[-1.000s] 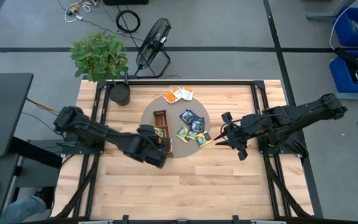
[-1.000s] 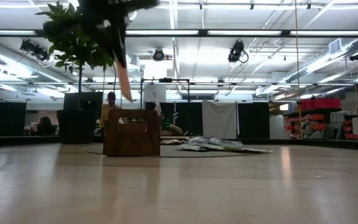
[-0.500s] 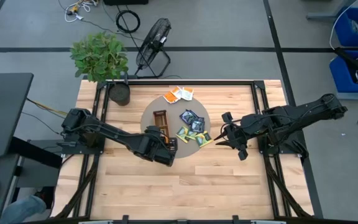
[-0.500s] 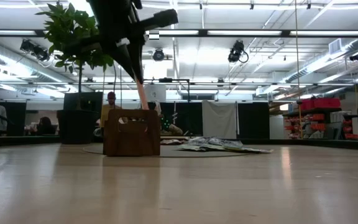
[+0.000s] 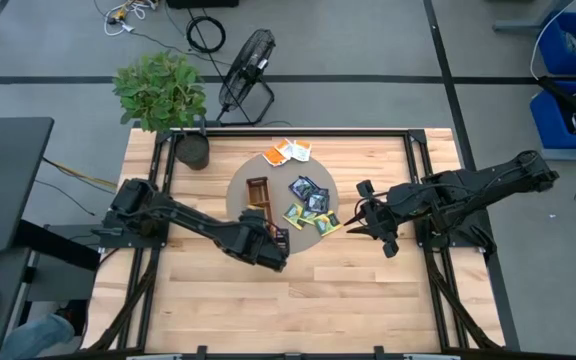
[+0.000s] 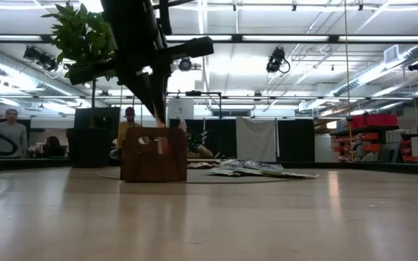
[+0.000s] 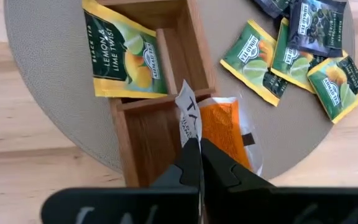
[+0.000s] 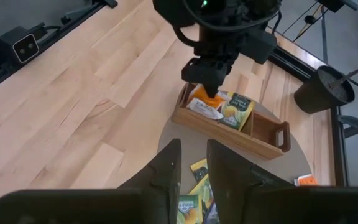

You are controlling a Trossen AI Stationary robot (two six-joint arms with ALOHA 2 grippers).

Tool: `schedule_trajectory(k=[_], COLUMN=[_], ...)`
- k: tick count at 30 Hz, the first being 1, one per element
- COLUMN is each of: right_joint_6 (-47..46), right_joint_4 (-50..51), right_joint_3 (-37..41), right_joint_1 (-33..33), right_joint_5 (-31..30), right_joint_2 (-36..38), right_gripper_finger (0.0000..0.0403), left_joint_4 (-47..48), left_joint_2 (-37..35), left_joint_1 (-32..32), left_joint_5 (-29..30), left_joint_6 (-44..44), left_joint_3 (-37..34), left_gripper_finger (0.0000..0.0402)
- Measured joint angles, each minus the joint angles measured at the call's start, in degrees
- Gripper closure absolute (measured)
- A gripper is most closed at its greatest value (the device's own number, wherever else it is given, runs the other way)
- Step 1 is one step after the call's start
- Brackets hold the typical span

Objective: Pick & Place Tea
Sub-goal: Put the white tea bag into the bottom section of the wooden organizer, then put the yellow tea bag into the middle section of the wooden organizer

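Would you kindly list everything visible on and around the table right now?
Mat: one, grey, round, table centre.
Wooden tray: one, brown, on the mat, holding a yellow-green sachet.
Orange sachet: one, held over the tray's end compartment.
Loose sachets: several, yellow-green and dark, on the mat beside the tray.
Orange-and-white sachets: a few, at the mat's far edge.
Plant: one, green, dark pot, far left corner.
Fan: one, black, on the floor.
Left tool: shut on the orange sachet.
Right tool: waits beside the mat.
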State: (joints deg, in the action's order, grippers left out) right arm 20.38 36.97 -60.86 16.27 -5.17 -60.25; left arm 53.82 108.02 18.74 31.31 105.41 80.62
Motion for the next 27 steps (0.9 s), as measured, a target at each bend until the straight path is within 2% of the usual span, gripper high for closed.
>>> schedule_trajectory(k=[6, 11, 17, 27], right_joint_6=[0.02, -0.07, -0.17, -0.39], right_joint_4=[-0.25, -0.12, -0.01, 0.34], right_joint_3=[0.0, 0.0, 0.0, 0.0], right_joint_1=[0.0, 0.0, 0.0, 0.02], right_joint_5=[0.0, 0.0, 0.02, 0.02], right_joint_2=[-0.02, 0.0, -0.01, -0.01], right_gripper_finger=[0.0319, 0.0319, 0.0319, 0.0319], left_joint_4=[-0.51, -4.86, -9.73, -9.55], left_joint_2=[-0.16, -0.16, -0.16, -0.19], left_joint_1=[0.05, -0.76, -2.0, -2.53], left_joint_5=[-0.04, -0.08, -0.14, -0.74], left_joint_6=[-0.09, -5.6, -11.38, -12.85], left_joint_3=[0.15, 0.16, 0.17, 0.16], left_gripper_finger=[0.0401, 0.0396, 0.0361, 0.031])
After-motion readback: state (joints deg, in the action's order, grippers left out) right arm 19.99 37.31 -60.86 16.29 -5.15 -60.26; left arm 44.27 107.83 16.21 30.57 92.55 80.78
